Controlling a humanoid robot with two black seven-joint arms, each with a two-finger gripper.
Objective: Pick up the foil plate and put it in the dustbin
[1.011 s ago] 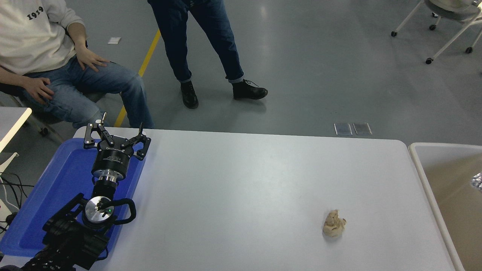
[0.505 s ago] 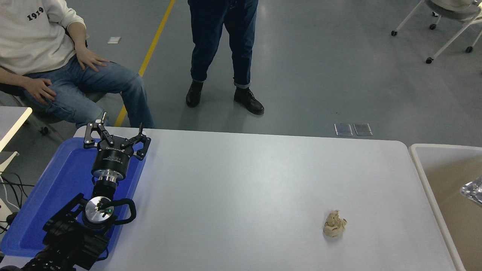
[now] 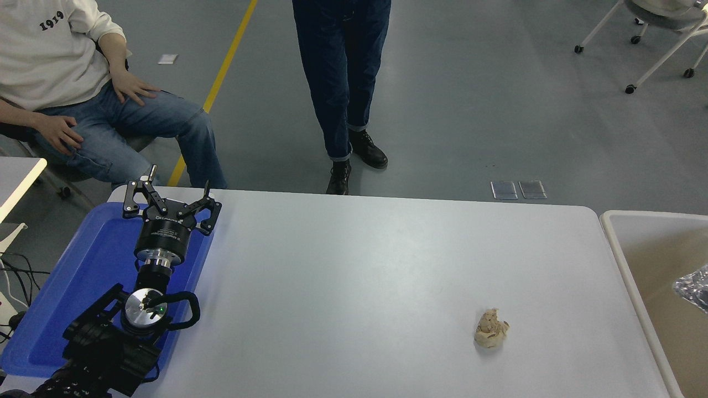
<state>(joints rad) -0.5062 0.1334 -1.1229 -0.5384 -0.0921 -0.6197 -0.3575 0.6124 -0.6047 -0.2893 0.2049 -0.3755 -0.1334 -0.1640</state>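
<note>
Beige lump (image 3: pixel 490 328) on table (image 3: pixel 359 276), dustbin (image 3: pixel 622 260) beside

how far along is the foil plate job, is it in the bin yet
It looks nearly or fully done. A corner of the foil plate shows inside the dustbin at the right edge; the rest is cut off, so I cannot tell whether anything holds it. Nothing is visibly in hand: the right arm is out of view and the left gripper sits parked, open, over the blue tray. A beige wad remains on the table.
</note>
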